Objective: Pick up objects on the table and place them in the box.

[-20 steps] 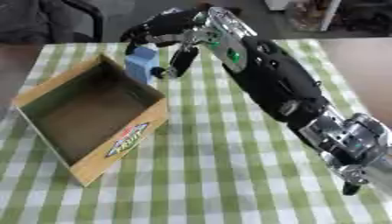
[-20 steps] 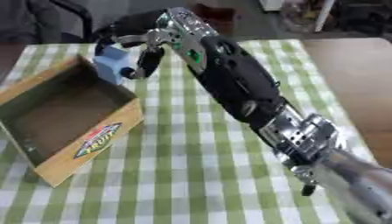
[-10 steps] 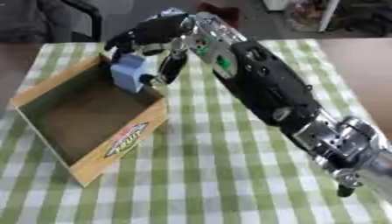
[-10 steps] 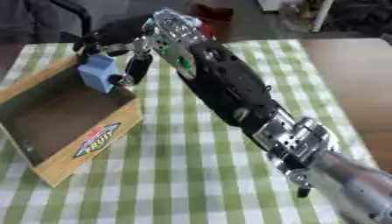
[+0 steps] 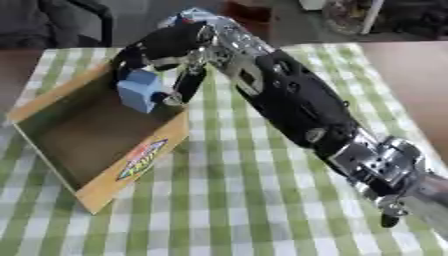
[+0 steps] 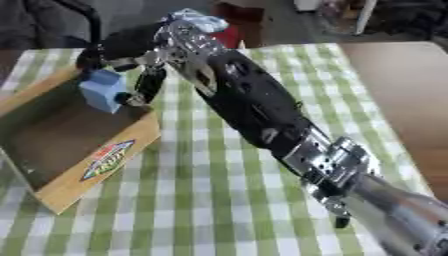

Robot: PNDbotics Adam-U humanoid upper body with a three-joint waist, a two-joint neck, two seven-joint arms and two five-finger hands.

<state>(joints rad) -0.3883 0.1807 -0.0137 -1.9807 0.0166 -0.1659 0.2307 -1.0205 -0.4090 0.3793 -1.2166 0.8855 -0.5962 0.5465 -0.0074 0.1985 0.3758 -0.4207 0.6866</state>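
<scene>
Green-checked cloth covering table (image 5: pixel 262 200), far edge meeting dark clutter. Right hand (image 5: pixel 166 47) reaching across from right side, fingers curled around blue block (image 5: pixel 140 92), thumb (image 5: pixel 186 86) pinching its right face. Block hanging over cardboard box (image 5: pixel 131 162), inside far right corner, above floor; likely positioned so release drops it inside. Box sitting near table's left edge. Left hand not showing.

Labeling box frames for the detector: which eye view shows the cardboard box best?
Left eye view: the whole cardboard box is in frame, all walls and the logo on its front showing. In the right eye view its left side runs off the picture's edge. In both, the right hand holds a blue block over its far end.
</scene>
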